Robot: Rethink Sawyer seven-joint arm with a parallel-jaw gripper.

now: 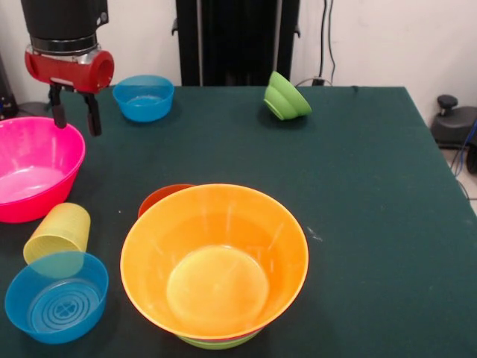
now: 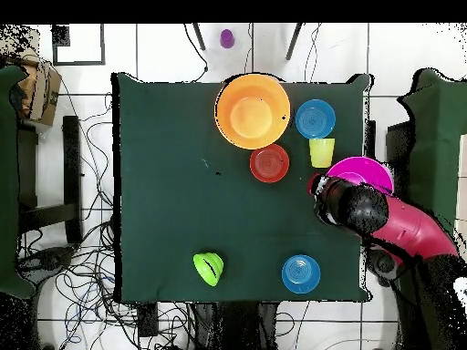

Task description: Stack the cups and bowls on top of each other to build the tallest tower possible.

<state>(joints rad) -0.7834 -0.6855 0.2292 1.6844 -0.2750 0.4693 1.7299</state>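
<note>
The tower [image 1: 215,261] stands at the near middle: a wide orange bowl [image 2: 253,111] on top, with a thin red rim and a lime green bowl [image 1: 218,344] showing under it. My gripper [image 1: 77,128] hangs open and empty at the far left, above the far rim of a big pink bowl [image 1: 33,171], which also shows in the overhead view [image 2: 372,168]. The yellow cup [image 1: 58,231] sits between the pink bowl and a small blue bowl [image 1: 56,298]. A red-orange bowl [image 1: 165,198] sits just behind the tower. The arm [image 2: 356,208] hides the gripper in the overhead view.
A second small blue bowl [image 1: 143,97] sits at the far edge, right of the gripper. A lime green bowl [image 1: 285,95] lies tipped on its side at the far middle. A small purple object [image 2: 226,38] lies on the floor beyond the table.
</note>
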